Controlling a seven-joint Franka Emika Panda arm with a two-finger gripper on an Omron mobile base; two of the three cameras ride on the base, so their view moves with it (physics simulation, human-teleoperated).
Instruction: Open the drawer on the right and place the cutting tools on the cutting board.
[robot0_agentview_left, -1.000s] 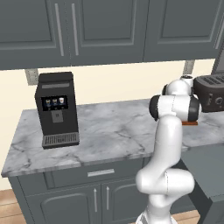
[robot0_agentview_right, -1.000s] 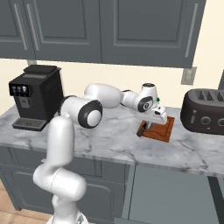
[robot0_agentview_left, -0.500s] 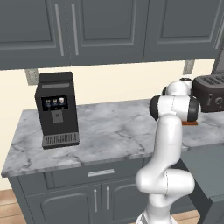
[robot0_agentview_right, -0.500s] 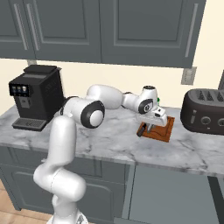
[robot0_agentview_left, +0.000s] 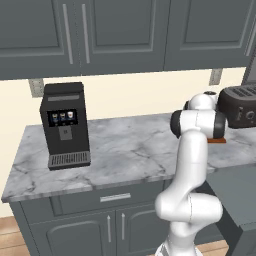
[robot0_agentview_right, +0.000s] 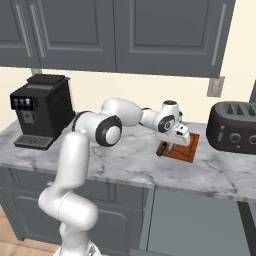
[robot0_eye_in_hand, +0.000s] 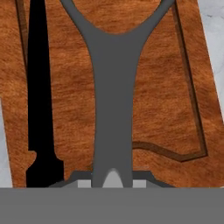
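The gripper (robot0_agentview_right: 173, 145) has eased lower over the cutting board (robot0_agentview_right: 189, 150) since a second ago, clamped on the grey peeler (robot0_eye_in_hand: 113, 94), right above the wood. The black knife (robot0_eye_in_hand: 38, 83) lies flat on the board beside it. Toaster (robot0_agentview_right: 234, 129) stands to the right.

a black coffee machine (robot0_agentview_left: 65, 125) stands left on the marble counter (robot0_agentview_left: 130, 150); a dark toaster (robot0_agentview_right: 234, 125) sits right.
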